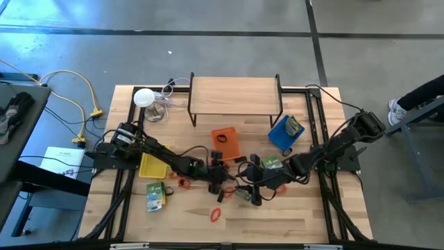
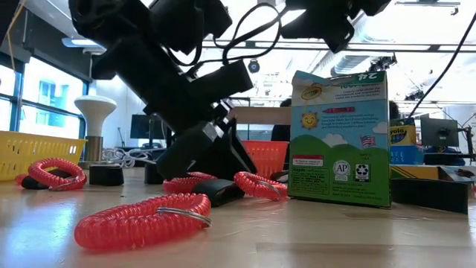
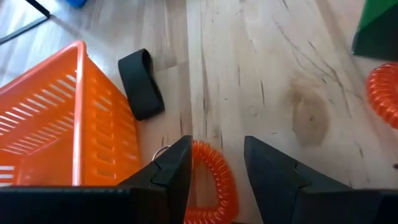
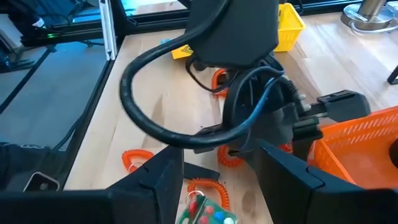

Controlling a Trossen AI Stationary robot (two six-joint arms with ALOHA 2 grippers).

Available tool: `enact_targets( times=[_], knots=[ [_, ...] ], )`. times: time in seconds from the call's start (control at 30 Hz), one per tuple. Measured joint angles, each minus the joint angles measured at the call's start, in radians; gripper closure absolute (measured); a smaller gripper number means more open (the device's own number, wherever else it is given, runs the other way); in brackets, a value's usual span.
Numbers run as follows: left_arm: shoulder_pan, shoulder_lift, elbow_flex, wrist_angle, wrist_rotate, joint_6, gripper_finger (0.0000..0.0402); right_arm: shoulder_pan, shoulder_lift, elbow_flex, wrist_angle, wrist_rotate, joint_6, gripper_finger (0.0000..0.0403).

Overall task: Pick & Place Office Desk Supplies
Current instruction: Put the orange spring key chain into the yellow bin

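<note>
The left tool (image 3: 214, 171) stands open over a red-orange coil (image 3: 211, 180) beside the orange tray (image 3: 50, 124). It may close on the coil. The right tool (image 4: 217, 180) is open too, near the left arm; they could collide.

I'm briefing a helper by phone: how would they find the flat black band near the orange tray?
Find the orange tray in the middle of the table. Just beside its wall, on bare wood, lies the black band. Unlike the red-orange coil between the left gripper's fingers, it is flat, matte and uncoiled.
</note>
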Motion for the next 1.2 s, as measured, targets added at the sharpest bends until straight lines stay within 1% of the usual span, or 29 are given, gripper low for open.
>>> enact_targets(
  times=[0.17, 0.23, 0.37, 0.43, 0.5, 0.7, 0.77, 1.0, 1.1, 1.2],
  knots=[
    [-0.015, -0.006, -0.002, -0.042, -0.068, -0.045, 0.0259, 0.015, 0.0, 0.0, 0.002, 0.001, -0.001, 0.0223],
    [-0.019, -0.008, -0.002, -0.045, -0.079, -0.041, 0.0259, 0.016, 0.0, 0.0, 0.007, 0.001, -0.005, 0.0223],
    [-0.046, -0.01, -0.004, -0.066, -0.155, -0.026, 0.0259, 0.019, 0.0, 0.0, 0.007, 0.003, -0.007, 0.0223],
    [-0.053, -0.01, -0.004, -0.072, -0.166, -0.04, 0.0259, 0.019, 0.0, 0.0, 0.008, 0.004, -0.007, 0.0223],
    [-0.043, -0.012, -0.004, -0.08, -0.135, -0.068, 0.0259, 0.019, 0.0, 0.0, 0.009, 0.004, -0.007, 0.0223],
    [0.01, -0.018, -0.002, -0.123, -0.006, -0.245, 0.0259, 0.019, 0.0, 0.0, 0.022, 0.005, -0.007, 0.0223],
    [0.016, -0.017, -0.002, -0.125, 0.019, -0.25, 0.0259, 0.019, 0.0, 0.0, 0.027, 0.004, -0.003, 0.0223],
    [0.013, -0.015, -0.002, -0.138, 0.028, -0.224, 0.0264, 0.019, 0.0, 0.0, 0.029, -0.003, 0.002, 0.0223],
    [0.008, -0.015, -0.002, -0.147, 0.031, -0.224, 0.0279, 0.019, 0.0, 0.0, 0.03, -0.004, 0.003, 0.0223],
    [0.007, -0.014, -0.002, -0.153, 0.062, -0.215, 0.0304, 0.019, 0.0, 0.0, 0.03, -0.004, 0.003, 0.0223]
  ],
)
